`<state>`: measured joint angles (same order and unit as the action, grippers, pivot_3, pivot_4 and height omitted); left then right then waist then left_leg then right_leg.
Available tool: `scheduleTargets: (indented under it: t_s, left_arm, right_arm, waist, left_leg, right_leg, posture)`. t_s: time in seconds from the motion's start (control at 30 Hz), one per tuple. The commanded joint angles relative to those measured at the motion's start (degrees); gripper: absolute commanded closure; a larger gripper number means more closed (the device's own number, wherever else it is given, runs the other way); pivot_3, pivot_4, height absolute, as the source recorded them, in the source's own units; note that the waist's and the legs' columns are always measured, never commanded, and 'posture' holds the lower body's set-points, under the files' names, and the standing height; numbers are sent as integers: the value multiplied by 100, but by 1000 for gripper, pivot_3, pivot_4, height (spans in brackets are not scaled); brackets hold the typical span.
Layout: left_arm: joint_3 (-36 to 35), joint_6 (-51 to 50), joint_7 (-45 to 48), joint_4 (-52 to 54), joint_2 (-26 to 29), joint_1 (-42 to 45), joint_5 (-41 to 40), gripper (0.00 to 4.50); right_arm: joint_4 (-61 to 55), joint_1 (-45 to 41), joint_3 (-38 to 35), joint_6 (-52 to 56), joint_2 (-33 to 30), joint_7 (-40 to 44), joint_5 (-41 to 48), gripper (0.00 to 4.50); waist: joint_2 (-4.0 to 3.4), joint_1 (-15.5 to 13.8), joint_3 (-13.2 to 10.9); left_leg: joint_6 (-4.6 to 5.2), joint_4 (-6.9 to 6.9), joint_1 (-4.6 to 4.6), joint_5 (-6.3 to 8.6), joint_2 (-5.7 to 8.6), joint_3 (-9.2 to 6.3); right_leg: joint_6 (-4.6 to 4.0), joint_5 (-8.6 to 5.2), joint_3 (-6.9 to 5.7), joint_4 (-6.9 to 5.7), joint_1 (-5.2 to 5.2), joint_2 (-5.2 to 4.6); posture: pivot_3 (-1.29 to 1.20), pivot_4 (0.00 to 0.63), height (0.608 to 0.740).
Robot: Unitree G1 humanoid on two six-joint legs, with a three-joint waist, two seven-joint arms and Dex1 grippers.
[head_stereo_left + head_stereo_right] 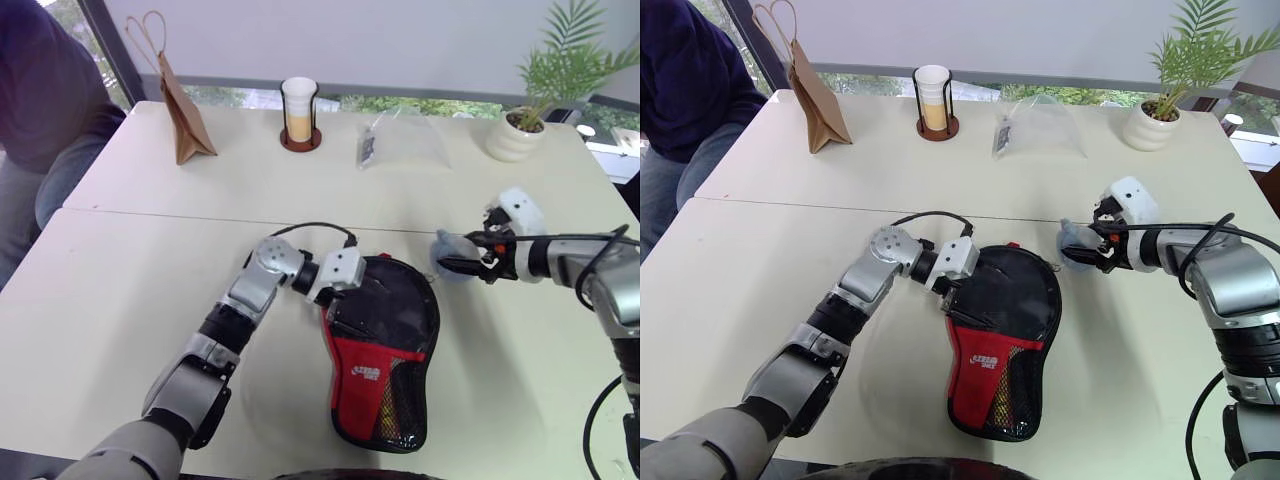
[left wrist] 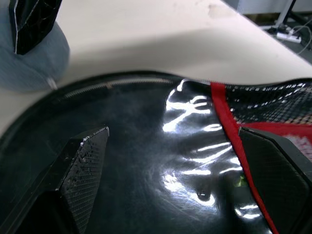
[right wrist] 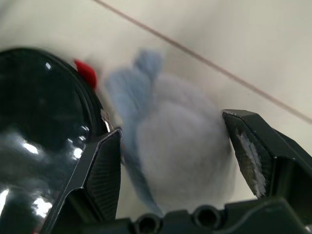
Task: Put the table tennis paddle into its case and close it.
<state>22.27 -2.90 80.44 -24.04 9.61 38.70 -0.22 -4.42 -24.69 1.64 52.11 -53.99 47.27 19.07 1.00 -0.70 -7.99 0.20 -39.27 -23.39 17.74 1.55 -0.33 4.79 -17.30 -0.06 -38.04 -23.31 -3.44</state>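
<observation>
The case (image 1: pixel 385 345) lies flat in the middle of the table, black on top, with a red printed panel and a mesh pocket toward me. My left gripper (image 1: pixel 338 305) hovers at the case's upper left edge. Its fingers (image 2: pixel 80 170) are spread wide over the glossy black top, open and empty. My right gripper (image 1: pixel 452 262) is just off the case's upper right edge. Its fingers (image 3: pixel 100 170) press both sides of a grey-blue fuzzy lump (image 3: pixel 180 146), close to a small red tab (image 3: pixel 86 72) on the case rim. The paddle is hidden.
Along the far side of the table (image 1: pixel 130 270) stand a brown paper bag (image 1: pixel 185 115), a cup in a dark holder (image 1: pixel 299 112), a clear plastic bag (image 1: pixel 400 140) and a potted plant (image 1: pixel 520 130). A seated person (image 1: pixel 40 90) is at the far left corner.
</observation>
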Motion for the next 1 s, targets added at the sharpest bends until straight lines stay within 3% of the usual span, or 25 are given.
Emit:
scheduleTargets:
  t_s: [0.03,0.27,0.37,0.5,0.57,0.77,1.0]
  left_arm:
    - [141,241,-272,-186,-37,-2,109,77]
    - [227,732,-706,-885,-155,-90,247,77]
    - [256,880,-778,-1118,-142,-238,261,0]
    - [283,880,-792,-1230,-106,-361,223,0]
    - [289,867,-822,-1283,-112,-397,218,0]
    - [333,818,-960,-1413,-176,-456,248,0]
    - [299,788,-1049,-1555,-255,-370,238,0]
  right_arm:
    - [199,-130,1,-143,3,19,-136,882]
    - [257,-63,-62,-189,0,54,-145,882]
    - [189,25,-176,-105,-9,25,-77,1730]
    - [101,118,-289,21,-88,-26,-68,3743]
    - [83,180,-335,32,-159,-18,-88,4353]
    - [-451,864,-463,55,-701,183,-114,4359]
    - [-1729,2220,-1190,144,-1203,335,8,4359]
  waist:
    - [0,-5,0]
    - [-2,-9,2]
    - [-4,-11,5]
    - [-6,-16,12]
    - [-16,-14,18]
    - [-38,-30,35]
    - [-74,-84,65]
  left_leg:
    - [0,0,0,0,0,0]
    - [-2,-1,3,-1,0,0]
    - [-1,-1,9,0,0,-1]
    - [3,-1,15,2,0,-2]
    - [15,-1,25,9,0,-2]
    - [39,15,92,25,-2,-7]
    - [47,15,100,30,-3,-10]
  right_leg:
    - [0,0,0,0,0,0]
    - [0,0,-1,2,7,-1]
    - [0,0,-1,4,15,-1]
    - [0,0,-1,6,24,-2]
    - [0,0,-1,9,35,-2]
    - [-1,0,-5,48,115,-5]
    - [1,1,-6,73,137,-9]
  posture:
    - [0,150,740]
    - [0,150,740]
    - [0,150,740]
    - [0,150,740]
    - [0,150,740]
    - [0,150,740]
    - [0,150,740]
